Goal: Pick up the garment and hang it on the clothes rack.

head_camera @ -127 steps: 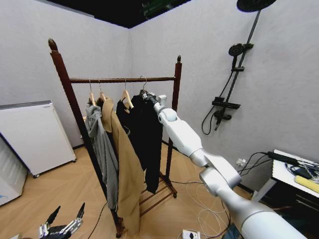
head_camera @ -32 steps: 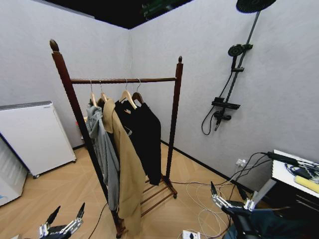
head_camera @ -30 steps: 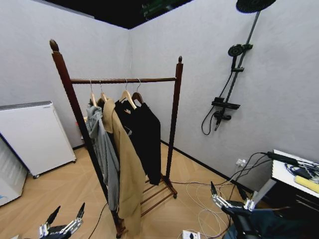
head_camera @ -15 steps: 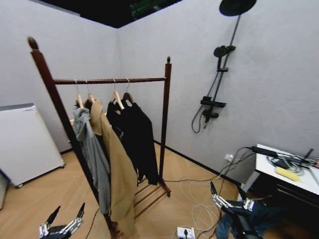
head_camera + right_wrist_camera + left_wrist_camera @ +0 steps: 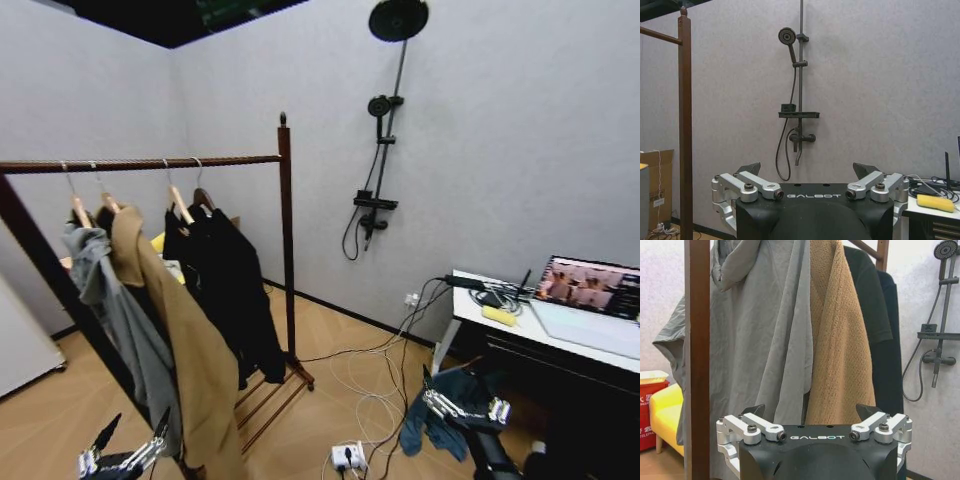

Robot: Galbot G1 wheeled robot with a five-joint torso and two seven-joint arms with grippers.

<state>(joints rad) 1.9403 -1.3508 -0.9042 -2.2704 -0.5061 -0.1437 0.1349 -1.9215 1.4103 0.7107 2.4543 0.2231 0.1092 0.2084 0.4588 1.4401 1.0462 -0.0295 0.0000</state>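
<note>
Already the black garment [image 5: 225,290] hangs on the clothes rack [image 5: 285,240], on a wooden hanger beside the tan coat [image 5: 180,350] and the grey hoodie [image 5: 115,310], near the rack's right post. By my reckoning the hanging itself is done; nothing of that garment is in my grip. My left gripper [image 5: 128,447] sits low at my left side, fingers spread and empty, looking at the hoodie and tan coat from close by. My right gripper [image 5: 458,408] is low at my right, also spread wide and holding nothing, near a teal-blue garment [image 5: 440,420] slumped by the desk [image 5: 560,335]. What is left, if anything, looks to be only settling the arms.
</note>
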